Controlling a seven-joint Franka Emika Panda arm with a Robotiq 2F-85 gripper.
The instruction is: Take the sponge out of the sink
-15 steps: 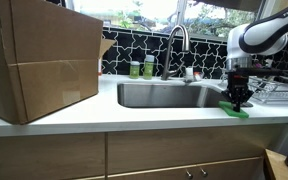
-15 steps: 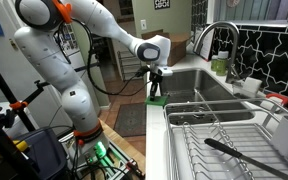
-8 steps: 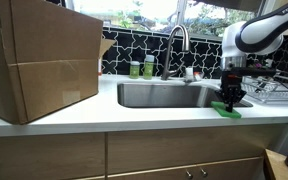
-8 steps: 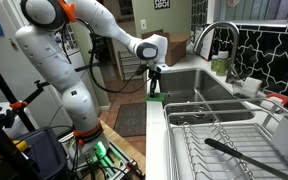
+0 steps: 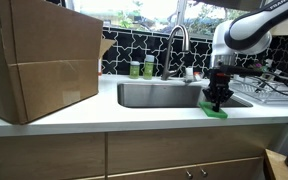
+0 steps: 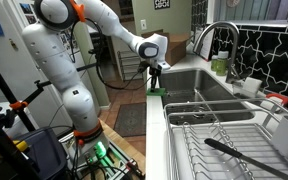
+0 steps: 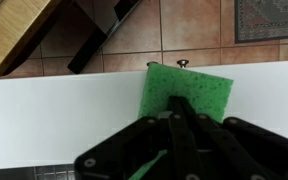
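The sponge (image 5: pixel 215 112) is a flat bright green pad held in my gripper (image 5: pixel 216 102) at the white counter strip in front of the sink (image 5: pixel 164 96). It lies on or just above that strip; I cannot tell whether it touches. In the wrist view the black fingers (image 7: pixel 174 120) are shut on the middle of the sponge (image 7: pixel 187 88), with white counter beneath. The sponge (image 6: pixel 154 92) and gripper (image 6: pixel 154 82) also show at the near corner of the sink (image 6: pixel 199 85).
A large cardboard box (image 5: pixel 39 60) fills the counter's left end. Two green-labelled bottles (image 5: pixel 141 68) stand behind the basin by the curved faucet (image 5: pixel 177 40). A wire dish rack (image 6: pixel 224 135) sits beside the sink, also in view (image 5: pixel 279 90).
My gripper has carried the sponge sideways along the front counter strip, away from the dish rack and towards the middle of the sink front. It stays shut on the sponge.
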